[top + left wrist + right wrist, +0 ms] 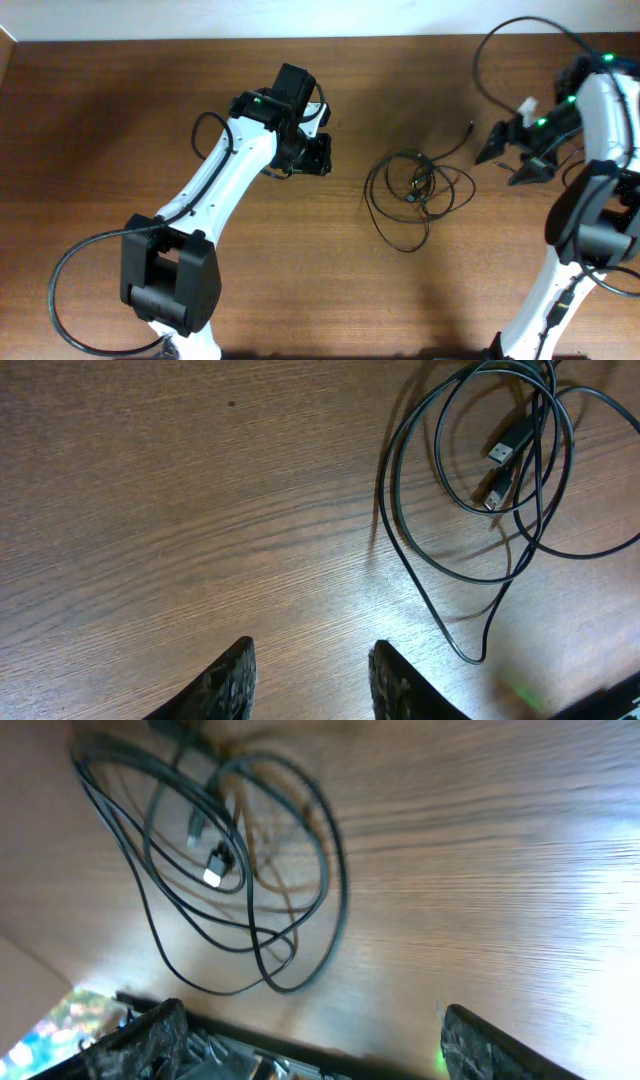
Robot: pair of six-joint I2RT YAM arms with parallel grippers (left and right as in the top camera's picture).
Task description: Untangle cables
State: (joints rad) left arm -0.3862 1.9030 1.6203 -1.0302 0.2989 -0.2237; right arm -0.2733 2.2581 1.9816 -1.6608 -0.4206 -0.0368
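Cables point(418, 192) lie in loose overlapping loops on the table point(120, 120), right of centre, w/ small plug ends inside the loops. One strand trails out toward the far-right corner. L gripper point(312, 655) is left of the loops, apart from them, jaws parted w/ nothing btwn. R gripper point(503, 165) is right of the loops, jaws spread wide, empty, clear of the cables.
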